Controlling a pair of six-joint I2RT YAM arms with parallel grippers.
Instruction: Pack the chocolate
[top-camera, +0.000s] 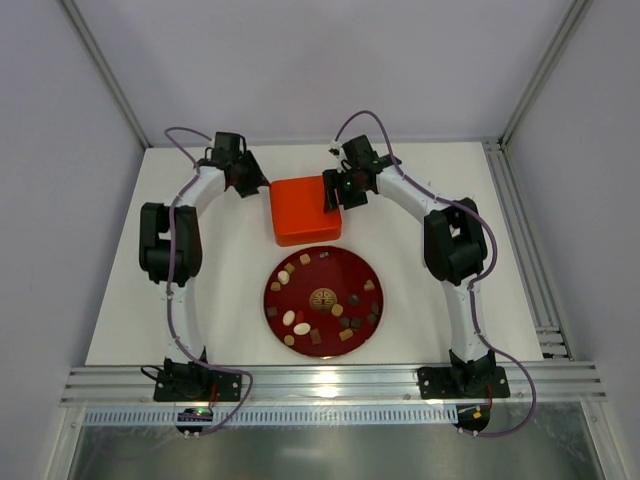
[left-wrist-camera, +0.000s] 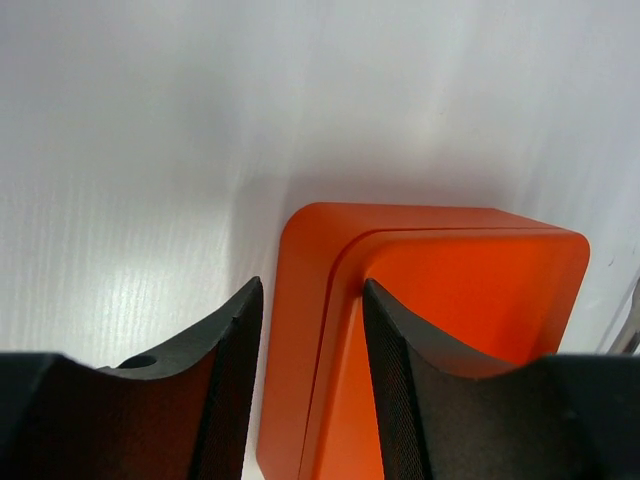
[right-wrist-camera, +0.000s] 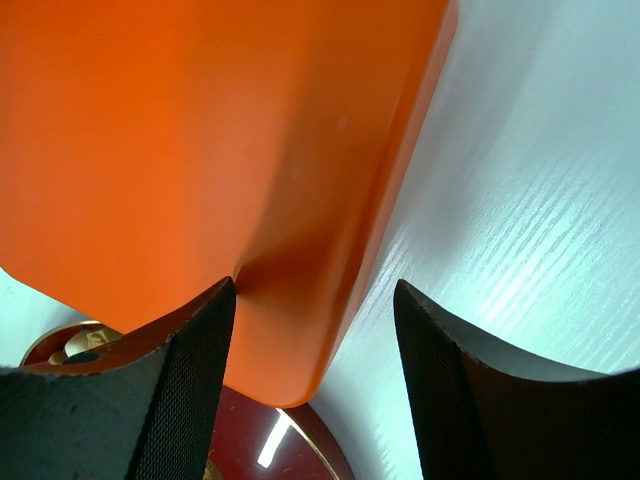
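Chocolate: your bite-size chocolate pieces, dark brown, tan and cream-white, in square, round and oval shapes, lie scattered over the round dark red plate. Every piece you can see is on that plate, on the near side of the box.

Box: the orange square box with rounded corners is your landmark, and it sits flat on the white surface. The left wrist view shows a stepped border running round its top.

Plate: it lies just beside the box's near edge and has a gold emblem at its middle. You cannot tell from above whether rim and box touch. In the right wrist view a slice of its dark red face shows past the box's corner.

Left fingers: your left fingers are at the box's far-left corner. In their own view the two black pads stand moderately apart, and the box's left border strip fills the gap between them. They grip nothing. You cannot tell whether they touch the box.

Right fingers: your right fingers are at the box's right edge, toward its far corner. They are spread wide, with one tip meeting the orange top near the edge and the other over bare surface beside the box. The box's rounded edge lies in the gap, unclamped.

Arms: one arm curves round each side of the box.
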